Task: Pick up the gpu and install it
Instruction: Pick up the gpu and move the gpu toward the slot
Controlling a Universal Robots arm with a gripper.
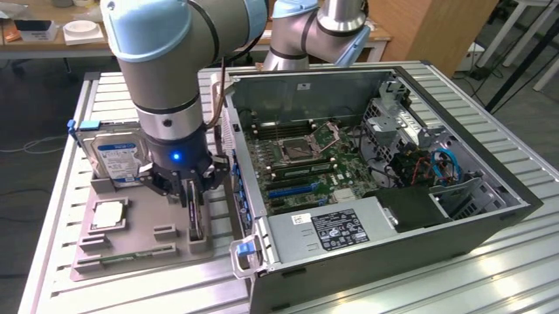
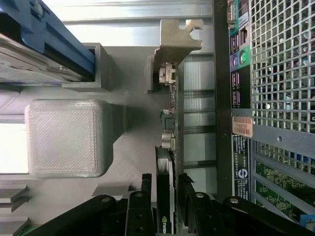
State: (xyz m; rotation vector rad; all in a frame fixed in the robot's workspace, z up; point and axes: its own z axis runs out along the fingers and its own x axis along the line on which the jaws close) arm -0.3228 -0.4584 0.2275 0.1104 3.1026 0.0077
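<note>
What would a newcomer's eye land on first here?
The big blue-capped arm dominates the foreground, its open hand straddling the gpu, which stands on edge in a grey holder. To the exterior view's right lies an open computer case with its motherboard bare.

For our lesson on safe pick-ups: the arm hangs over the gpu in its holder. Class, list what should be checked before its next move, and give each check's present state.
1. Gripper straddling the gpu: ok.
2. Jaws open, with gaps to the card: ok.
3. Gpu upright on edge in the holder: ok.
4. Hard drive apart from the gripper: ok.
5. Case side open, blue slots free: ok.
6. Bracket free to lift out of the holder: cannot tell.
</note>
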